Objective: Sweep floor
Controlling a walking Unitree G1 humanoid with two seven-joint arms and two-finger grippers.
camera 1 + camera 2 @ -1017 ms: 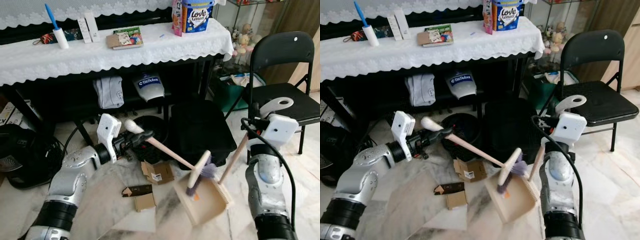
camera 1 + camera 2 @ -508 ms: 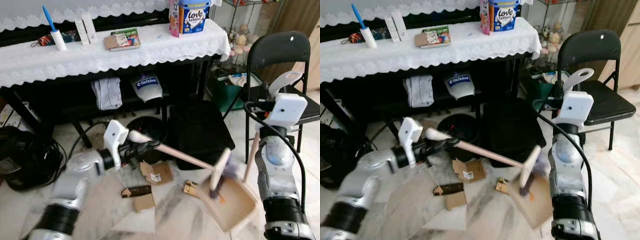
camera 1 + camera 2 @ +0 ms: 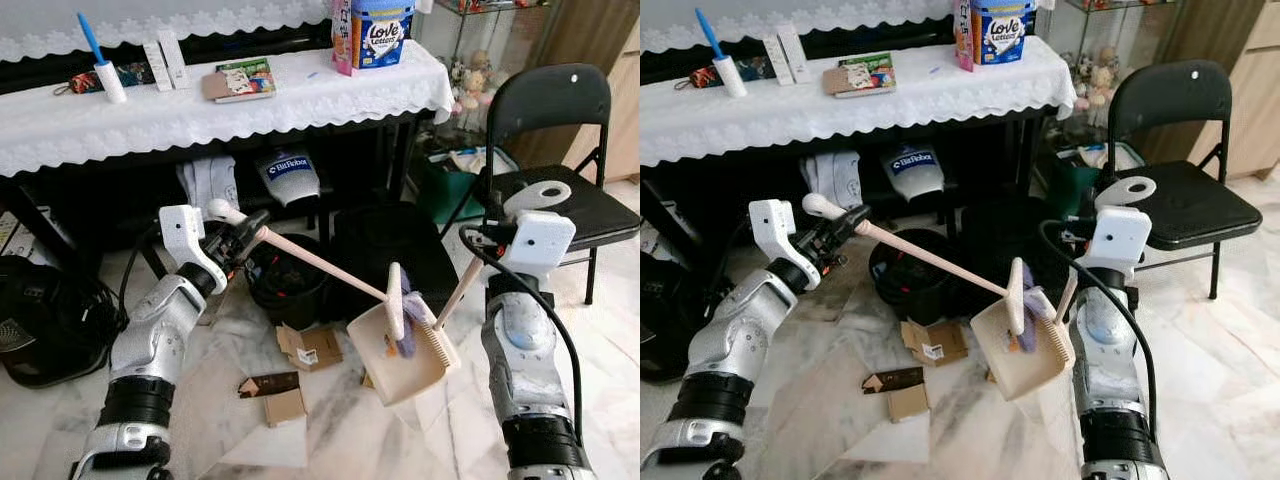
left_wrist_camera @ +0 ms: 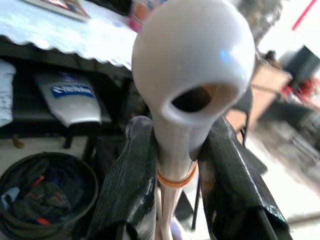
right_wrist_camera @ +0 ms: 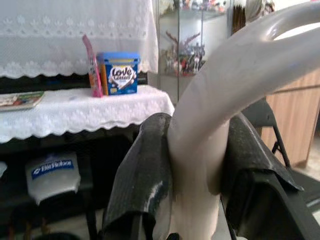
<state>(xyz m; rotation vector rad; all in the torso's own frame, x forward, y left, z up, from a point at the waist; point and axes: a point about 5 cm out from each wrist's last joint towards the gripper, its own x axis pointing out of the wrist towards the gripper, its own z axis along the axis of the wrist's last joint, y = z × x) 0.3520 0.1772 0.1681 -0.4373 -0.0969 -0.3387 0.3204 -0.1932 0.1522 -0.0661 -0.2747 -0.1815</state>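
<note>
Sweeping part done: broom [image 3: 330, 272] clamped in left gripper [image 3: 240, 238], dustpan [image 3: 400, 350] in right gripper [image 3: 488, 240], cardboard scraps [image 3: 310, 345] below left gripper uncollected.

Cardboard scraps [image 3: 300, 365] lie left of dustpan [image 3: 405, 350] — bin [image 3: 285, 285] behind

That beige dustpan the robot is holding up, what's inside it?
Inside the beige plastic dustpan, held by the right gripper, sits the purple-bristled head of the brush, held by the left gripper. A small orange-brown scrap lies beside it. Whatever lies beneath the bristles is hidden.
</note>
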